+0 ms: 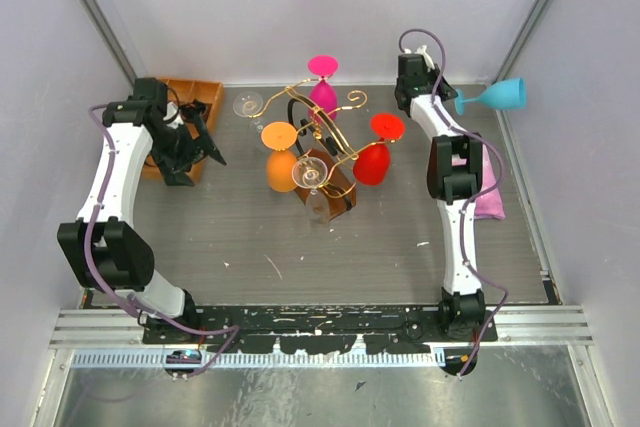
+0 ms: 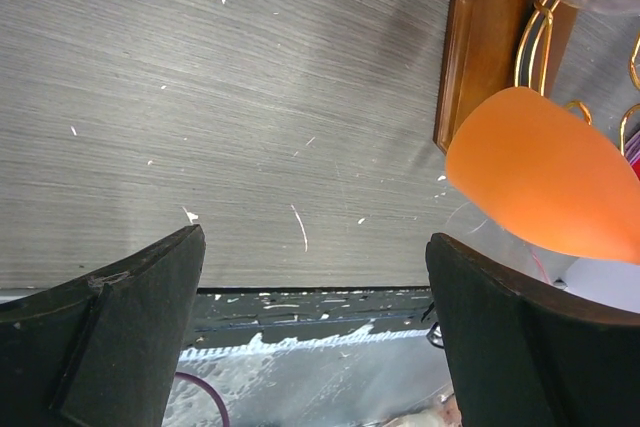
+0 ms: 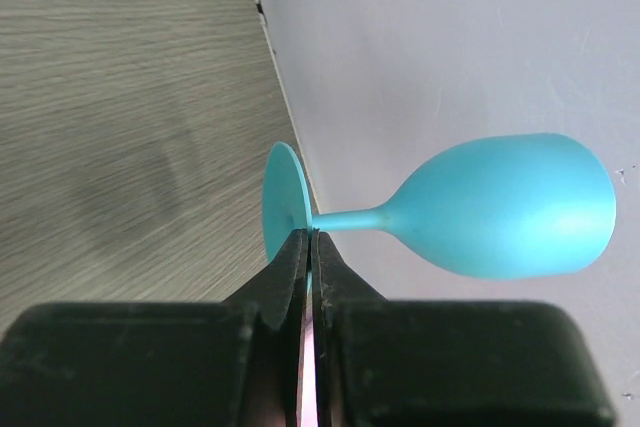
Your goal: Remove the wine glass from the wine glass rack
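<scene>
**Desk:** Which step are you on?

**Operator:** I have the turquoise wine glass [image 3: 500, 207] off the wine glass rack [image 1: 325, 137]. It is in the air at the far right of the table, close to the side wall and well apart from the rack. My right gripper [image 3: 310, 247] is pressed together on the edge of the round foot, so the glass lies on its side with the bowl pointing at the wall.

**Desk:** And the other arm?

**Operator:** My left gripper [image 1: 205, 142] hangs by the wooden tray [image 1: 190, 95], jaws spread wide with nothing between them. Its camera shows the orange glass [image 2: 545, 187] on the rack, near it.

**Desk:** So the lift-off is done?

**Operator:** I judge so — what's left is the set-down. That calls for turning the wrist until the foot is level, lowering onto bare table away from the pink cloth [image 1: 490, 197], then letting go. The hold is only a thin pinch on the rim of the foot — I'd go slowly, since a tilt could let it slip.
</scene>
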Controlling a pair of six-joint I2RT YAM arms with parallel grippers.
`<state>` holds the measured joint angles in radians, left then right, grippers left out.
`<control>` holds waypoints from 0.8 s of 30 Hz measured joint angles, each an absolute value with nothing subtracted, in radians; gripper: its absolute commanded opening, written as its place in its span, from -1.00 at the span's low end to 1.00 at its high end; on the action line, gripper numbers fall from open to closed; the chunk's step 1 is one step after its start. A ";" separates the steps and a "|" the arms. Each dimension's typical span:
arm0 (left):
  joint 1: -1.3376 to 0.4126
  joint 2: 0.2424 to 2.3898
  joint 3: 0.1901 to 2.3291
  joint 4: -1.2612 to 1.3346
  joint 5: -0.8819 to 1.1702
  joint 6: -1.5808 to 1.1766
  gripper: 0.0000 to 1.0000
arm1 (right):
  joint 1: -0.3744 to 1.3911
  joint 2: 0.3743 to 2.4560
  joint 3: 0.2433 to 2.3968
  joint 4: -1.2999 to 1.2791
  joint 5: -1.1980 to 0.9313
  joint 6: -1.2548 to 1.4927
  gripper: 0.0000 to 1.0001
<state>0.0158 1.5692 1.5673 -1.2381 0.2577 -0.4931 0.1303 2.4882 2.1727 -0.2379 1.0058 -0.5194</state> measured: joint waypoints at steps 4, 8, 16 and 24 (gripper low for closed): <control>0.020 1.583 1.567 -1.238 0.277 -0.487 0.98 | 0.099 2.534 2.173 -0.178 1.037 -0.567 -0.99; 0.022 1.608 1.563 -1.233 0.297 -0.482 0.98 | 0.075 2.569 2.173 -0.123 1.057 -0.624 -0.99; 0.023 1.631 1.563 -1.232 0.324 -0.482 0.98 | 0.066 2.633 2.171 -0.045 1.077 -0.698 -0.99; 0.023 1.631 1.545 -1.226 0.340 -0.482 0.98 | 0.070 2.679 2.162 -0.034 1.080 -0.732 -0.87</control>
